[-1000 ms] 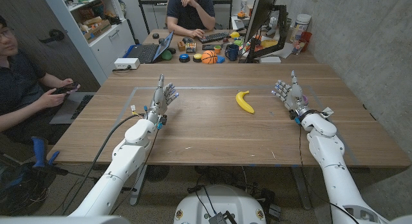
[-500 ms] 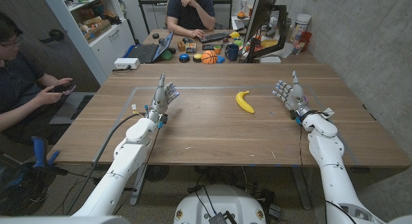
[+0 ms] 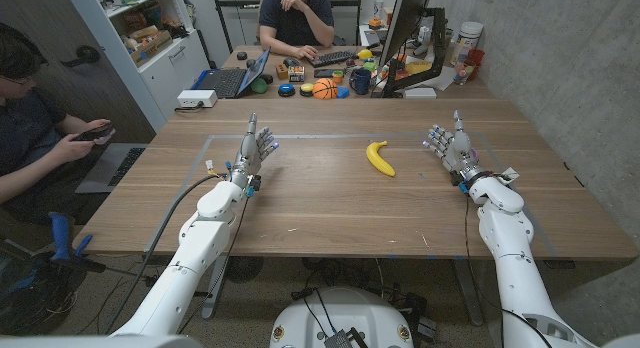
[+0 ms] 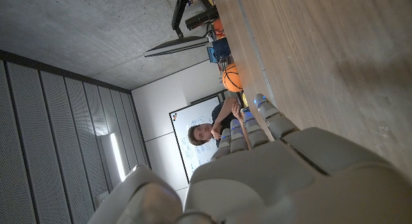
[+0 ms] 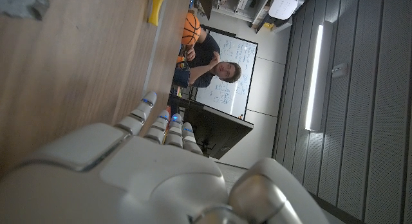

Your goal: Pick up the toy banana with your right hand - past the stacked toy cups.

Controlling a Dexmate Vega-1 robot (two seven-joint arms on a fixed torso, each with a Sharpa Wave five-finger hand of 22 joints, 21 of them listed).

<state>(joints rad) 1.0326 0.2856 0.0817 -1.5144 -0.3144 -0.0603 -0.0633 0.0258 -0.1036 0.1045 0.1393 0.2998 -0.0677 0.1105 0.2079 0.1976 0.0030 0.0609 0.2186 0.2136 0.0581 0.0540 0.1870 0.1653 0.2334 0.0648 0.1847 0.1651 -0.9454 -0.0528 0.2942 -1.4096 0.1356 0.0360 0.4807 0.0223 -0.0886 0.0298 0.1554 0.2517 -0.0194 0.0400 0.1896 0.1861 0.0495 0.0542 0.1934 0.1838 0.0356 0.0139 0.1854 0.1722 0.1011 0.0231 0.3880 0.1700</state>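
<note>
Wooden table [image 3: 330, 203], toy banana [image 3: 378, 157] mid-surface, cluttered office desk [image 3: 330, 73] behind

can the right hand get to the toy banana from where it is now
Probably yes. The right hand is held open above the wooden table, holding nothing, and the toy banana lies apart from it toward the middle, with only bare wood between them. No stacked cups show on that path.

Person's head [image 3: 18, 58] lower, toward phone [image 3: 90, 134].

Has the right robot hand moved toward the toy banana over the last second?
No. The right robot hand keeps the same gap from the toy banana on the table.
</note>
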